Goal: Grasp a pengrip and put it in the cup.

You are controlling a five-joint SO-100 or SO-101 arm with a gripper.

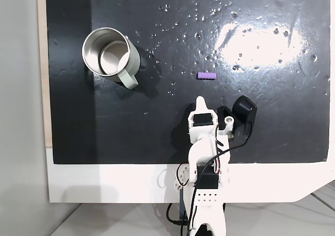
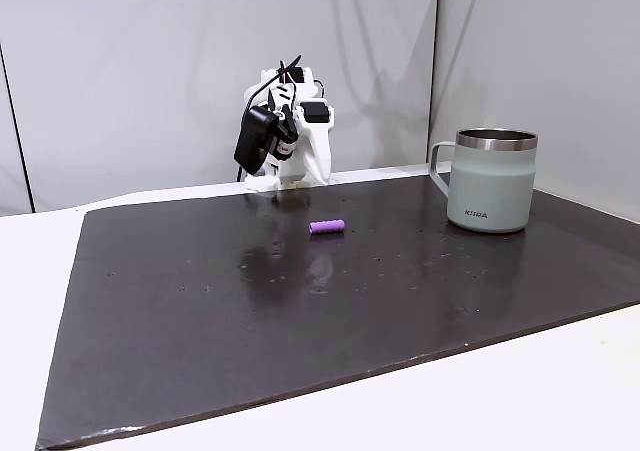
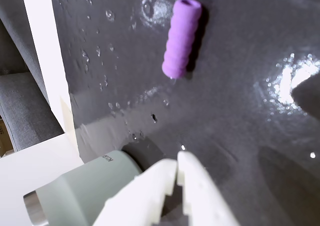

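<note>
Pengrip: your purple ribbed tube lies flat on the black mat, alone, nothing touching it. In a fixed view from above it sits just beyond the arm's front end, right of the cup. In the fixed view from the side it lies between the arm and the cup, closer to the arm. In the wrist view you see its open end pointing up the picture.

Cup: your steel mug stands upright at the left of the mat in the view from above, handle toward the near edge, well apart from the tube. From the side it stands at the right, handle turned toward the arm. In the wrist view its pale side shows at the lower left.

Gripper: the white fingers meet at their tips in the wrist view, so your pincer is clenched with nothing between them. It hangs above the mat, short of the tube.

Arm: folded back at the near edge of the mat.

Mat: wet-looking specks and glare patches on the surface.
</note>
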